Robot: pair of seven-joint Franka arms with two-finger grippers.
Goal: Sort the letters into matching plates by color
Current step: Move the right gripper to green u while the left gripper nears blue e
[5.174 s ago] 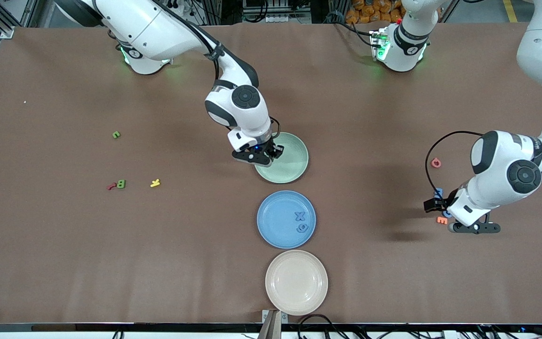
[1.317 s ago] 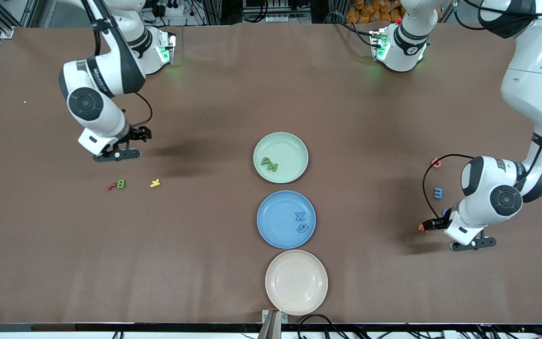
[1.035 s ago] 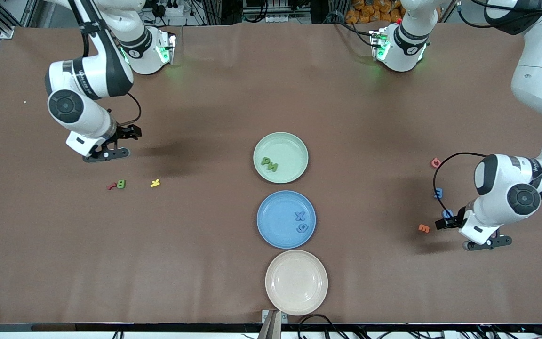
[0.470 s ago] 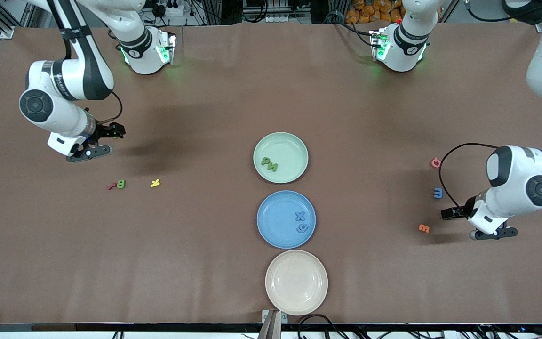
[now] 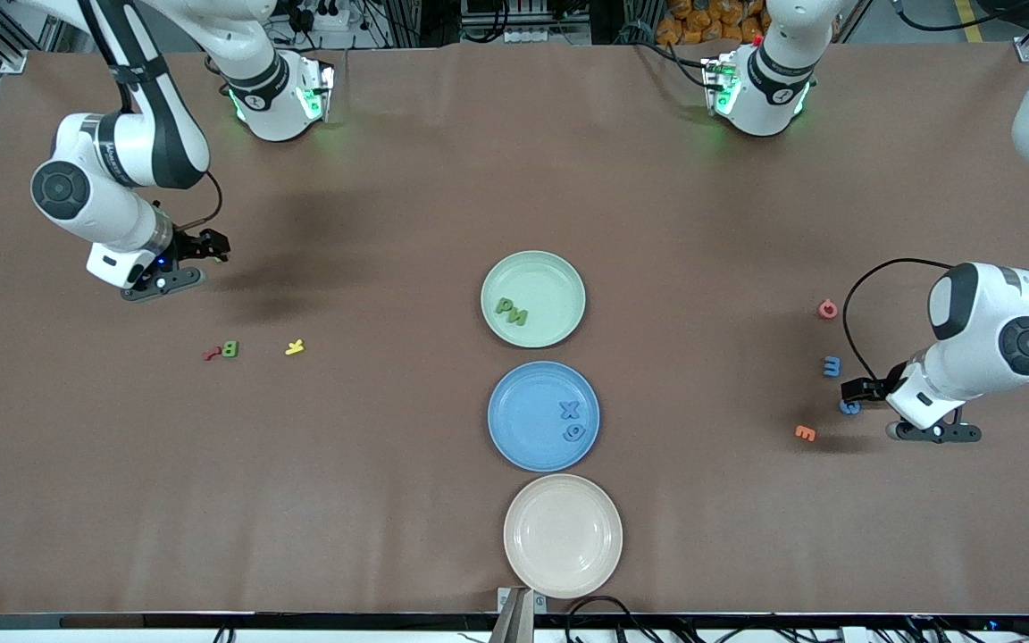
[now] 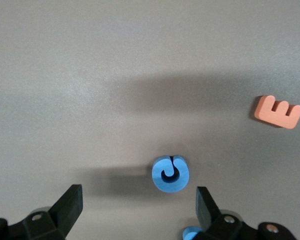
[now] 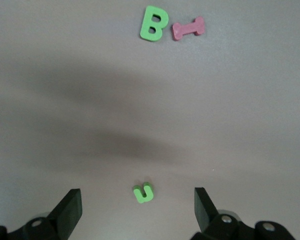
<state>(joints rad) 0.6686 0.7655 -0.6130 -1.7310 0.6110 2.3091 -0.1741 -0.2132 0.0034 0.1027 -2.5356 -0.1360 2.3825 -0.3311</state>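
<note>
Table (image 5: 389, 500) covered in brown, with three plates in a row down its middle. Farthest from the front camera, the pale green plate (image 5: 559, 272), holding two green letters (image 5: 511, 310) side by side. Next, the blue plate (image 5: 523, 393), holding two blue letters (image 5: 572, 421), one nearer the camera than the other. Nearest, a cream plate (image 5: 563, 535).

Toward the right arm's end of the table: a green B (image 5: 230, 348) touching a red letter (image 5: 212, 354), and a yellow letter (image 5: 295, 347) near them. Farther from the camera than these, a small green U-shaped letter (image 7: 143, 192), seen in the right wrist view lying flat between the two fingers and touching neither. Right gripper (image 5: 179, 265) well above that small letter, fingers (image 7: 69, 211) spread wide, holding nothing.

Toward the left arm's end: a red ring-shaped letter (image 5: 827, 309) farthest from the camera, then a blue E-shaped letter (image 5: 831, 365), then a blue curled letter (image 5: 849, 407), and an orange E (image 5: 805, 432) nearest. Left gripper (image 5: 881, 402) low over the table just beside the blue curled letter; in the left wrist view that letter (image 6: 170, 173) flat on the table between the fingers (image 6: 70, 207), clear of both. Fingers wide apart, holding nothing. Orange E (image 6: 278, 111) well off to one side there. A scrap of another blue piece (image 6: 192, 233) at the edge of that view, too cut off to identify.
</note>
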